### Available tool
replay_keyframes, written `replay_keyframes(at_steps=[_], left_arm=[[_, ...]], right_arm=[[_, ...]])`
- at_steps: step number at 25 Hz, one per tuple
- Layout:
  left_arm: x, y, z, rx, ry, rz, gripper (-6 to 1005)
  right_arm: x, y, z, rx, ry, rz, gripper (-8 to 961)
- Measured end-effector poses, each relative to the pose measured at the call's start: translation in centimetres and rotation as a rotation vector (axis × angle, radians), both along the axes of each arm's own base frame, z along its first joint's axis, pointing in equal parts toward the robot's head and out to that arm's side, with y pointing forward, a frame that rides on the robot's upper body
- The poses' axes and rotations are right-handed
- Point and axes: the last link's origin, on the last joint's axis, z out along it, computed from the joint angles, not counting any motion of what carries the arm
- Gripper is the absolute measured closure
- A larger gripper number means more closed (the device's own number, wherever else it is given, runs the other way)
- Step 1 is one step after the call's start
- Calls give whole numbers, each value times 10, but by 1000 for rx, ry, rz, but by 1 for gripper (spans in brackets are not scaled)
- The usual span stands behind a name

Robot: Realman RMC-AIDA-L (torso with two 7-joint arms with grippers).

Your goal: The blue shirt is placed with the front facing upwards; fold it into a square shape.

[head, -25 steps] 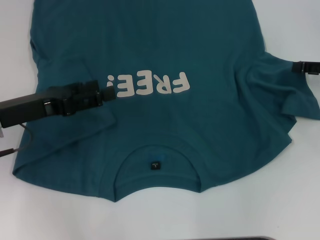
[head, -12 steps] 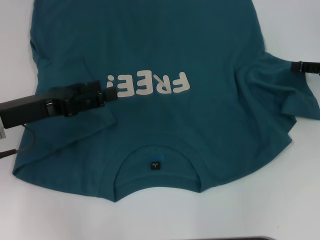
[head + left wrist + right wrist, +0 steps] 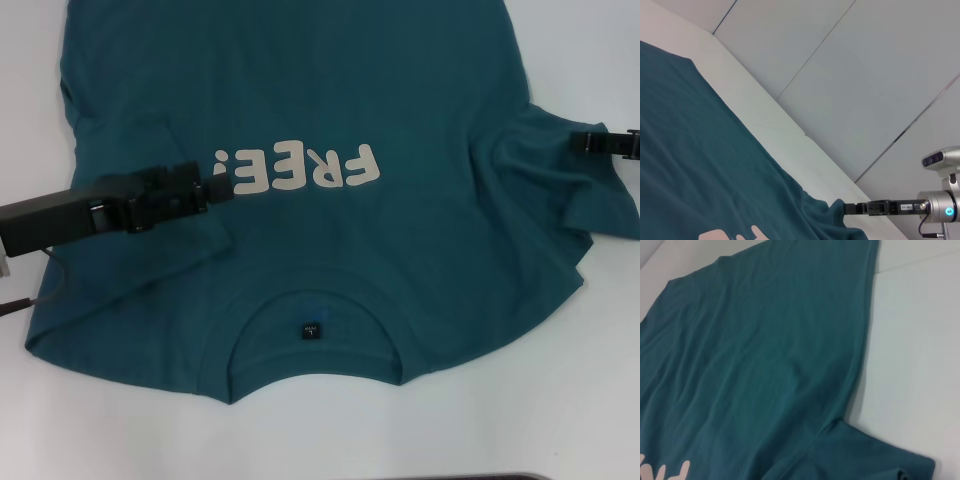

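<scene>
The blue T-shirt (image 3: 330, 200) lies face up on the white table (image 3: 560, 400), collar toward the robot, spread across most of the head view. The step in hand looks like the sleeve fold: both short sleeves are being brought in over the body of the shirt.

The left gripper (image 3: 222, 186) reaches in over the chest, its tip at the end of the lettering, and the left sleeve (image 3: 150, 230) is already doubled over onto the front beneath it. Whether its fingers are closed on cloth cannot be told. The right gripper (image 3: 580, 143) sits at the outer edge of the right sleeve (image 3: 560, 180), which lies rumpled and not yet folded in; its grip cannot be told either, though the left wrist view shows its tip (image 3: 850, 207) right at the cloth.

The next move probably calls for the right sleeve to be drawn inward and laid flat.

Cream chest lettering (image 3: 298, 170) reads "FREE!", upside down from the robot's side. A small dark neck label (image 3: 311, 330) sits inside the collar; its print is too small to read.
</scene>
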Motion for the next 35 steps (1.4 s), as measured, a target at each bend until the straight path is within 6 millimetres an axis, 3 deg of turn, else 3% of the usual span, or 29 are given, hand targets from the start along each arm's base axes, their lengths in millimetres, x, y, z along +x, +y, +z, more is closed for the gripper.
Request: replay_keyframes(at_steps=[25,30,33,35], left_arm=[[-1,0,1,6,-2,4,122],[-1,0,2,9,1,3,123],[-2,1,2,13,5,6,123],[-3,2,2,15,10,8,123]], right_arm=[[-4,2,-3,-12,-2,20,324],[-4,2,-3,-13,0,19,577],[-4,2,-3,-11,0,18,817],[-4,2,-2,-8,1,16,866]])
